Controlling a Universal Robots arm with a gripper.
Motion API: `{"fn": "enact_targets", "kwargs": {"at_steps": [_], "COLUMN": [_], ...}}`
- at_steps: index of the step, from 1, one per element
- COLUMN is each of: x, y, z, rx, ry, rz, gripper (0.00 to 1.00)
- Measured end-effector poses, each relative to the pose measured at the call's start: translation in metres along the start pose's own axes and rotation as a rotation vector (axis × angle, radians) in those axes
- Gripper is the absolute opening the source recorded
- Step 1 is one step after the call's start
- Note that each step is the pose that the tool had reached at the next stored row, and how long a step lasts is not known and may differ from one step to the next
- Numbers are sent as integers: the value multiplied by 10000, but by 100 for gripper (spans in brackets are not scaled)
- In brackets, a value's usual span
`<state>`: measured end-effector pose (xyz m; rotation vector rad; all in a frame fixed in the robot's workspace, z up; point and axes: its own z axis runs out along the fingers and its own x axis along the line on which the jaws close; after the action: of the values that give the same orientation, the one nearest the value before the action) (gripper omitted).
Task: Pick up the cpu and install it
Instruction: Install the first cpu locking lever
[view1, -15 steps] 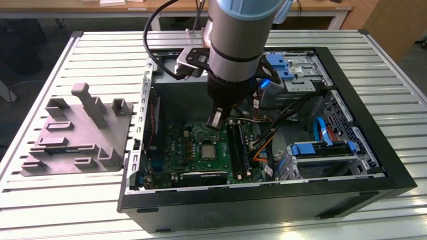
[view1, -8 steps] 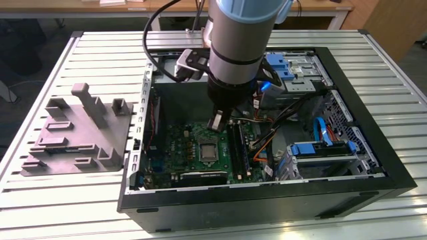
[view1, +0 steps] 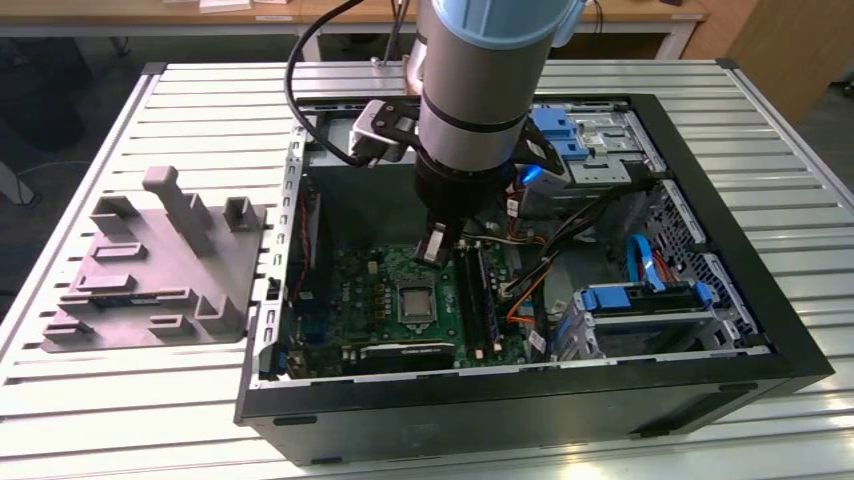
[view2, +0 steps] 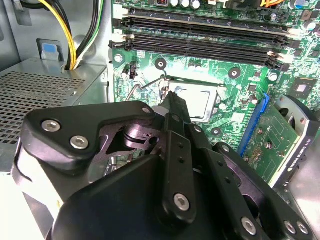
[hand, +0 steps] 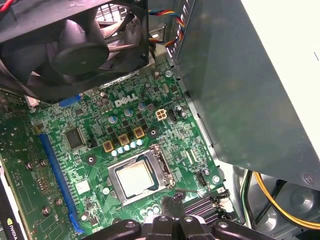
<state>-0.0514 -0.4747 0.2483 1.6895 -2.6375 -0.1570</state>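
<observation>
Arm: I reach down from above into the open computer case (view1: 747, 330), which lies on its side on a slatted metal table (view1: 200, 400).

Gripper: my gripper (view1: 437, 248) hangs over the green motherboard (view1: 367, 300), just above the processor socket (hand: 141, 177). In the second wrist view my gripper (view2: 175, 107) narrows to a dark tip near the socket's edge.

Grip: my fingers (hand: 176, 204) sit close together with nothing seen between them; they are fully closed.

CPU: the cpu (hand: 135, 179) lies flat inside the socket, its pale metal top facing up and the metal frame around it. In the second wrist view the cpu (view2: 200, 100) shows beside my fingertip; in the exterior view the cpu (view1: 415, 303) sits near the middle of the board.

Lever: a thin wire lever (view2: 145, 85) stands beside the socket.

Surroundings: memory slots (view2: 200, 42) run along one side of the socket, a black fan (hand: 75, 45) is mounted nearby, and a grey-purple fixture (view1: 154, 270) rests on the table at the exterior view's left, right beside the case.
</observation>
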Motion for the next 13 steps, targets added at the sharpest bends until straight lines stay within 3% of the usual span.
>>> {"fn": "enact_targets", "kwargs": {"at_steps": [8, 13], "x": [1, -30], "y": [0, -63], "z": [0, -1], "rx": [0, -4], "ry": [0, -8], "rz": [1, -1], "gripper": [11, 11]}}
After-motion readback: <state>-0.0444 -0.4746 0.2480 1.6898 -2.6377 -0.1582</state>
